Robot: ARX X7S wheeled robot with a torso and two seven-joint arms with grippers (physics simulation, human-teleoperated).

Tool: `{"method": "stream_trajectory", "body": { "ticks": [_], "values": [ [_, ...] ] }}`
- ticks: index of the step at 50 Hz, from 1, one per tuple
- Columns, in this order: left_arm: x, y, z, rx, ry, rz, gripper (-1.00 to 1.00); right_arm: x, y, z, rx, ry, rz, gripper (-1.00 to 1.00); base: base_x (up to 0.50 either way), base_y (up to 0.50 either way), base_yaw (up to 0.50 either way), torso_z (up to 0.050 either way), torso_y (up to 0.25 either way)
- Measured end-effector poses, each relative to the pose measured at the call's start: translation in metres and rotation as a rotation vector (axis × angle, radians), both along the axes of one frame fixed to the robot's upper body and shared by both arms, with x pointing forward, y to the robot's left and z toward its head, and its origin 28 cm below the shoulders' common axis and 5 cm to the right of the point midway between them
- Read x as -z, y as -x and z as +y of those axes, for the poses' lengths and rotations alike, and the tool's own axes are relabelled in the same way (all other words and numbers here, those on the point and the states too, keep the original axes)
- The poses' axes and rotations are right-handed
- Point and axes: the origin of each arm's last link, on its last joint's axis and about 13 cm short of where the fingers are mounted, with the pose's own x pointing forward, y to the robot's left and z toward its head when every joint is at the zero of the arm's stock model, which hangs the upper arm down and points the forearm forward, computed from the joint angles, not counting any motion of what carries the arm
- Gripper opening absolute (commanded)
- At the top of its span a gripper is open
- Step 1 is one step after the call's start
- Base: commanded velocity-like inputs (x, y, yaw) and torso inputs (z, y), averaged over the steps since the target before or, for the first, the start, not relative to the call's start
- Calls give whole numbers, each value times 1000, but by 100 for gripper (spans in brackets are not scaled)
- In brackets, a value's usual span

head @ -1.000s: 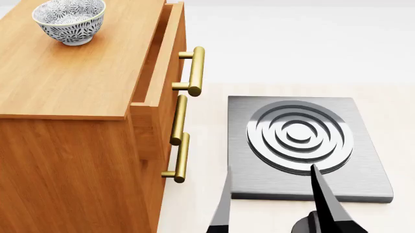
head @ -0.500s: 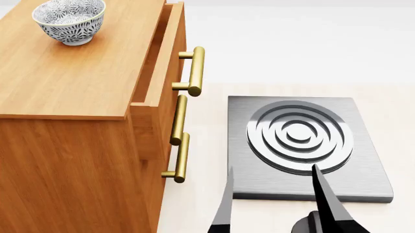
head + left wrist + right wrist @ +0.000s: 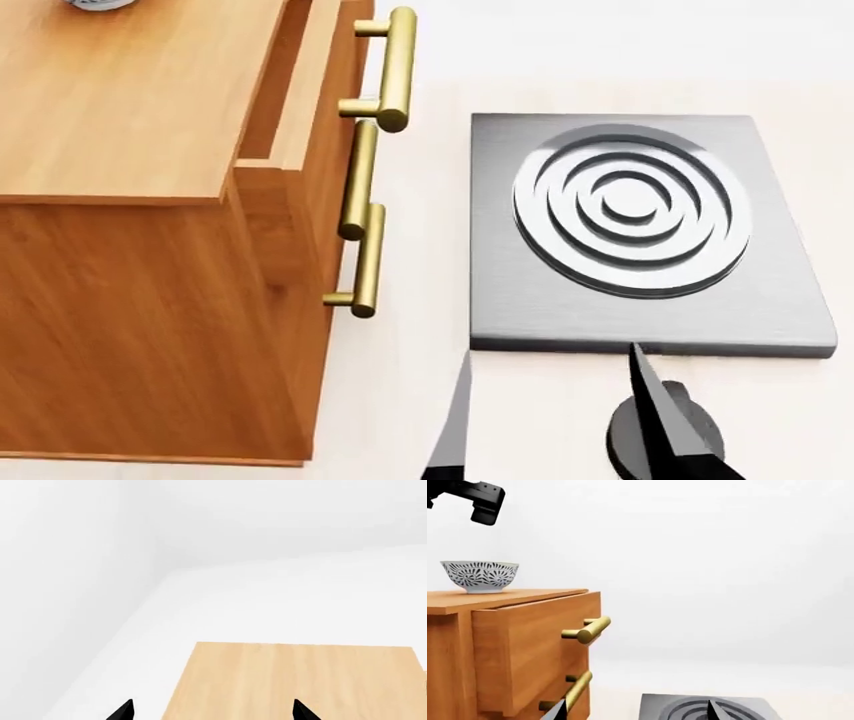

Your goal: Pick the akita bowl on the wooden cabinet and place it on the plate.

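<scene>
Both end effectors gape empty, well apart from akita bowl atop wooden cabinet.

The bowl is small, round, white with dark blue-grey flower speckles, sitting upright on top of the cabinet, higher than the right gripper and well off to its left. The cabinet is an orange-brown wood box with brass bar handles, top drawer poking out a bit. Can't spot the plate anywhere.
</scene>
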Motion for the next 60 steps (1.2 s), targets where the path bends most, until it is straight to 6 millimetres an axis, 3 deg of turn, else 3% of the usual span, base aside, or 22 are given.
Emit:
{"method": "stream_trajectory", "body": {
  "ticks": [6, 47, 60],
  "values": [
    [0, 0, 1, -3, -3, 7, 100, 0, 0, 0, -1, 4, 0, 100, 0, 0, 0, 0, -196],
    [1, 7, 3, 61, -122, 126, 100, -2, 2, 2, -6, 19, -12, 100, 0, 0, 0, 0, 0],
    [6, 10, 5, 80, -54, 217, 100, -2, 3, 2, -7, 20, -13, 100, 0, 0, 0, 0, 0]
  ]
}}
